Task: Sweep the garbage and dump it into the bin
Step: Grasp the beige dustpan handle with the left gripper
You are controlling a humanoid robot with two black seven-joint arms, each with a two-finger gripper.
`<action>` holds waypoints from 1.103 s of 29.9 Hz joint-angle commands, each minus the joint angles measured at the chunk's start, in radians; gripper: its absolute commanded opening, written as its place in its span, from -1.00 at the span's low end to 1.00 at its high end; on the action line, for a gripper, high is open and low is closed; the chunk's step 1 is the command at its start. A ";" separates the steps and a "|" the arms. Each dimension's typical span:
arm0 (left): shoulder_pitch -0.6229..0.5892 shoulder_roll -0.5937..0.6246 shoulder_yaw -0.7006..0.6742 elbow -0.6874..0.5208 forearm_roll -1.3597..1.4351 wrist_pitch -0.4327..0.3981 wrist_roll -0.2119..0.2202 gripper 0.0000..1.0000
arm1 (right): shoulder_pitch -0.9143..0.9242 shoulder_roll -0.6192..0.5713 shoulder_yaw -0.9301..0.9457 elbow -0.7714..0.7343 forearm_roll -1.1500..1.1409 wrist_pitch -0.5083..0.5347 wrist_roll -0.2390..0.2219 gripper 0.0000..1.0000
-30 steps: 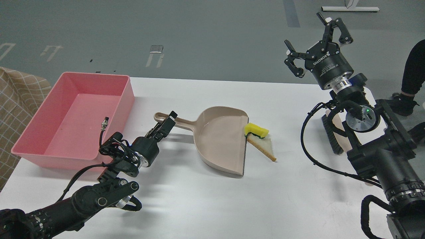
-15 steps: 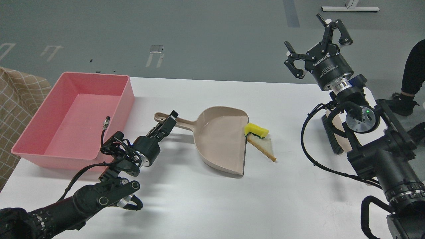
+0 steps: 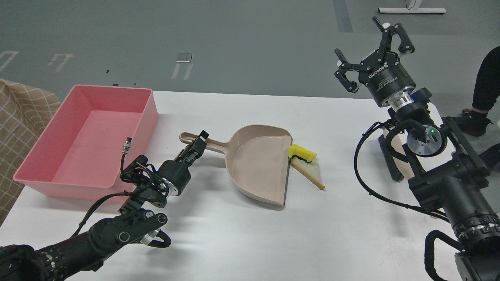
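Observation:
The yellow sponge with a green layer (image 3: 301,153) and the triangular bread slice (image 3: 310,175) lie on the white table, against the open mouth of the beige dustpan (image 3: 258,164). My left gripper (image 3: 197,144) is shut on the dustpan's handle, near its left end. The pink bin (image 3: 84,144) stands at the table's left, empty, just beyond my left arm. My right gripper (image 3: 359,37) is wide open and empty, raised high above the table's far right edge, well away from the garbage.
A brush with black bristles (image 3: 388,158) lies at the table's right, partly hidden behind my right arm. A checked cloth (image 3: 19,113) sits left of the bin. A person's dark leg (image 3: 486,78) is at the far right.
The dustpan has shifted slightly to the left with my left gripper on its handle. The sponge and bread stay in place. My right gripper has barely moved.

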 commanded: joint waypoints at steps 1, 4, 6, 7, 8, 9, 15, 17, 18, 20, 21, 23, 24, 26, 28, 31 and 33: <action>-0.003 0.000 0.008 0.001 0.001 0.000 0.001 -1.00 | 0.000 0.000 0.000 0.002 0.000 0.000 0.000 1.00; -0.004 0.000 0.008 -0.001 0.002 0.000 -0.002 -1.00 | 0.000 -0.002 0.000 0.002 0.000 0.000 0.000 1.00; -0.003 0.000 0.008 -0.002 0.002 0.000 -0.002 -1.00 | -0.001 -0.002 0.000 0.005 0.000 0.000 0.000 1.00; -0.003 0.000 0.008 -0.004 0.004 0.000 -0.002 -1.00 | -0.001 -0.003 -0.002 0.005 0.000 0.000 -0.001 1.00; -0.003 0.000 0.008 -0.004 0.002 0.000 -0.001 -1.00 | -0.001 -0.003 -0.002 0.006 0.000 0.000 -0.003 1.00; -0.003 0.000 0.008 -0.005 0.004 0.000 -0.001 -1.00 | -0.001 -0.003 -0.002 0.008 0.000 0.000 -0.005 1.00; -0.007 0.000 0.014 -0.010 0.007 0.000 0.001 -1.00 | 0.002 -0.031 -0.015 0.011 -0.002 0.000 -0.011 1.00; -0.016 0.002 0.028 -0.010 0.008 0.000 0.001 -1.00 | 0.007 -0.052 -0.038 0.009 -0.002 0.000 -0.011 1.00; -0.022 0.002 0.039 -0.010 0.007 0.000 0.001 -1.00 | 0.010 -0.064 -0.061 0.011 -0.002 0.000 -0.011 1.00; -0.033 0.005 0.048 -0.010 0.008 0.000 0.001 -1.00 | 0.016 -0.080 -0.095 0.011 -0.002 0.000 -0.011 1.00; -0.036 0.005 0.048 -0.010 0.007 0.000 0.001 -1.00 | 0.017 -0.087 -0.103 0.011 -0.003 0.000 -0.011 1.00; -0.039 0.009 0.048 -0.010 0.008 0.000 0.003 -1.00 | 0.020 -0.112 -0.124 0.009 -0.003 0.000 -0.011 1.00; -0.045 0.009 0.051 -0.010 0.008 0.000 0.004 -1.00 | 0.023 -0.127 -0.140 0.011 -0.005 0.000 -0.011 1.00; -0.056 0.011 0.066 -0.009 0.008 0.000 0.006 -1.00 | 0.026 -0.153 -0.166 0.009 -0.006 0.000 -0.011 1.00; -0.061 0.011 0.076 -0.005 0.008 0.000 0.006 -1.00 | 0.037 -0.169 -0.186 0.009 -0.006 0.000 -0.011 1.00; -0.069 0.011 0.079 -0.001 0.008 0.000 0.007 -1.00 | 0.063 -0.212 -0.241 0.005 -0.011 0.000 -0.011 1.00; -0.072 0.011 0.080 -0.001 0.008 0.000 0.012 -1.00 | 0.069 -0.236 -0.276 0.005 -0.012 0.000 -0.011 1.00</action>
